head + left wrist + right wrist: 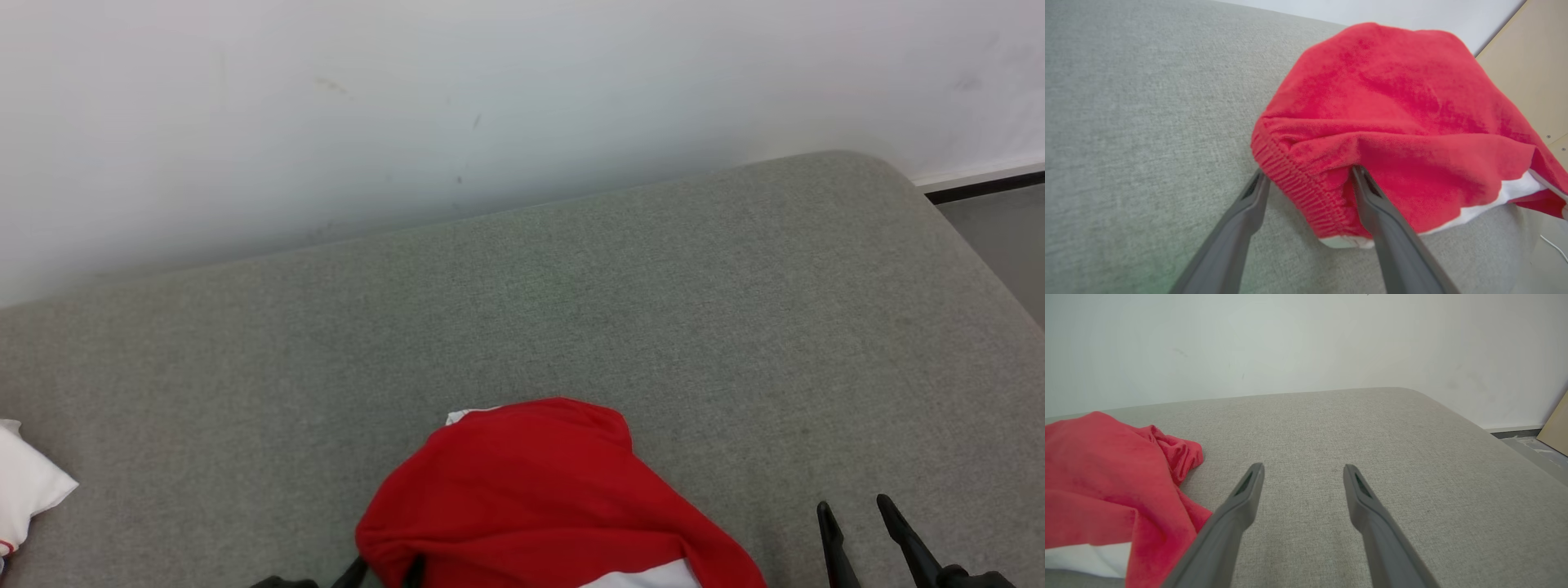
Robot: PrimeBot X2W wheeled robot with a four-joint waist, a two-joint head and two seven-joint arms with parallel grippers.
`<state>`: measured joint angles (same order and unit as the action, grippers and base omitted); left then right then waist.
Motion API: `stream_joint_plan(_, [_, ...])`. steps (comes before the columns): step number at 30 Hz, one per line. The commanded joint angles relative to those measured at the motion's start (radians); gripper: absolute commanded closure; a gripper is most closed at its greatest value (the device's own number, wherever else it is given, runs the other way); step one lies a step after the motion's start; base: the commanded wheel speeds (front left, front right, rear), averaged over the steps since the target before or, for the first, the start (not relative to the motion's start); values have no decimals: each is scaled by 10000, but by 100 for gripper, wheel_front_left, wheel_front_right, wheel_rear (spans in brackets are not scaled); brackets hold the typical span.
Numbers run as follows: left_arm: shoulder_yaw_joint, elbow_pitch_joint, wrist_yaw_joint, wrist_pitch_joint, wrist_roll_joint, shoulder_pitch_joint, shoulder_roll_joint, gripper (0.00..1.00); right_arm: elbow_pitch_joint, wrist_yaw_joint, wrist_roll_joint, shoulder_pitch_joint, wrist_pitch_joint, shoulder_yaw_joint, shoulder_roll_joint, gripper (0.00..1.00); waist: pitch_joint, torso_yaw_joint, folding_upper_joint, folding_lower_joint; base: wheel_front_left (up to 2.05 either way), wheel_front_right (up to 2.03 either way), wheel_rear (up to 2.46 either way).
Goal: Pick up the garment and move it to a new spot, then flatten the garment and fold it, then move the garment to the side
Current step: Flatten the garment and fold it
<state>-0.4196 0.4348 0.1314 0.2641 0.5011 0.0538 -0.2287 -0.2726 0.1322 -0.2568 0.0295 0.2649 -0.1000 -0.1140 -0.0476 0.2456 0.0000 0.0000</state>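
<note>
pick-up step: open left gripper [1308, 171] sits around the red garment [1392, 102]'s stretchy edge, near the cushion [571, 286]'s front edge. next, squeeze shut. right gripper [1303, 467] open, empty.

Garment [1392, 102]: red, white trim, bunched on the grey cushion [1147, 102].
Left gripper [1308, 173]: jaws spread — astride the garment's ribbed edge, one finger touching fabric.

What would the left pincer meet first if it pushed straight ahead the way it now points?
The red garment: its ribbed edge lies between the fingertips of the open left pincer, seemingly touching one.
</note>
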Motion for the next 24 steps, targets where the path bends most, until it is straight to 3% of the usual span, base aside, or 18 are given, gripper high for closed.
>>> stream_joint_plan(1, [-10, 29, -18, 4, 48, 136, -57, 0, 32, -30, -107, -93, -12, 0, -27, 0, -55, 37, 0, 0, 0, 0, 0])
stream_joint_plan(3, [-72, -9, -19, 4, 95, 184, -44, 0, 32, -30, -106, -82, -12, 10, -9, 0, -85, 57, 0, 0, 0, 0, 0])
stream_joint_plan(4, [-147, -50, -18, 4, 158, 197, -33, 17, 38, -30, -106, -76, -10, 21, 0, 0, -96, 58, 0, 0, 0, 0, 0])
stream_joint_plan(5, [-217, -119, -18, 4, 211, 206, -29, 66, 45, -30, -105, -63, -12, 38, 7, 0, -105, 51, 0, 0, 0, 0, 0])
stream_joint_plan(6, [-262, -222, -18, 4, 281, 221, -49, 100, 52, -30, -99, -41, -10, 69, 14, 0, -111, 32, 0, 0, 0, 0, 0])
stream_joint_plan(18, [-1131, -2299, -17, 6, 757, -461, -404, 100, 27, -30, -67, 266, -12, 141, 126, 0, 176, -936, 0, 0, 0, 0, 0])
stream_joint_plan(24, [-2171, -3725, -17, -554, 1503, -1263, -979, 100, -4, -30, -88, 390, -10, 120, 182, 0, 435, -1564, 0, 0, 0, 0, 0])
